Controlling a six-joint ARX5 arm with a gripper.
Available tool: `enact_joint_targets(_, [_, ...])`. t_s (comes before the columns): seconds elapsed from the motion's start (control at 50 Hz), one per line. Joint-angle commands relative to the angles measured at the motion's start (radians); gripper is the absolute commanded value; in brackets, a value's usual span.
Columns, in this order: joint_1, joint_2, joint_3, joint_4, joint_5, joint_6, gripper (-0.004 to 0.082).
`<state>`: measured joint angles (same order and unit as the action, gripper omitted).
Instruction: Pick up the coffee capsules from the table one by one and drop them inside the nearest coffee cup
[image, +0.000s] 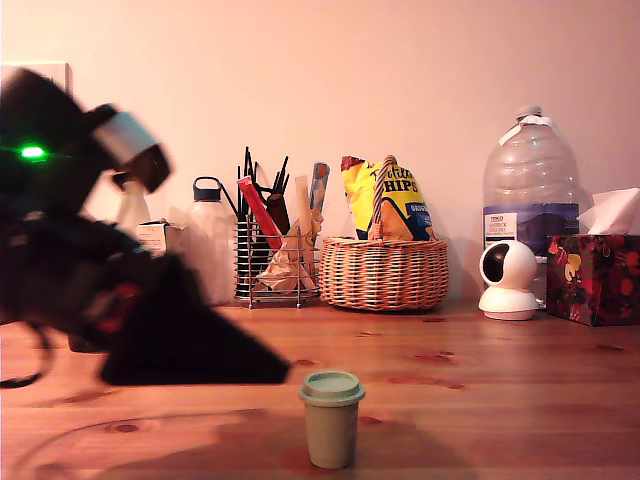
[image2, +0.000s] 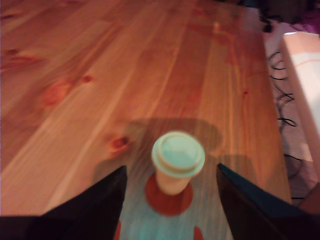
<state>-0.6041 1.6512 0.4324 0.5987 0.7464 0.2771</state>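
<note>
One pale green coffee capsule (image: 332, 418) stands upright on the wooden table (image: 480, 400), near the front edge in the exterior view. My gripper (image: 280, 372) is a blurred dark wedge reaching in from the exterior view's left, its tip just short of the capsule and slightly above its lid. In the wrist view the capsule (image2: 178, 154) stands between and slightly ahead of the two dark fingers (image2: 95, 205), which are spread wide and touch nothing. My gripper (image2: 171, 170) is open. The coffee cup is out of view.
Along the back wall stand a white bottle (image: 210, 250), a wire holder of utensils (image: 275, 265), a wicker basket (image: 385, 272) with crisp bags, a large water bottle (image: 530, 195), a white camera (image: 508, 280) and a tissue box (image: 595, 278). Cables (image2: 280, 100) hang past the table's edge.
</note>
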Motion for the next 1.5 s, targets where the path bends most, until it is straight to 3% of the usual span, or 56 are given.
enact_joint_targets(0.0, [-0.013,0.032,0.000,0.000,0.007,0.020,0.0513])
enact_joint_targets(0.12, [-0.025,0.063,0.021,-0.001,0.005,0.038,0.0513])
enact_joint_targets(0.66, [-0.075,0.153,0.123,-0.050,0.015,0.044,0.0513])
enact_joint_targets(1.12, [-0.080,0.156,0.145,-0.098,-0.015,0.045,0.0510])
enact_joint_targets(1.48, [-0.080,0.155,0.146,-0.130,-0.029,0.041,0.0200])
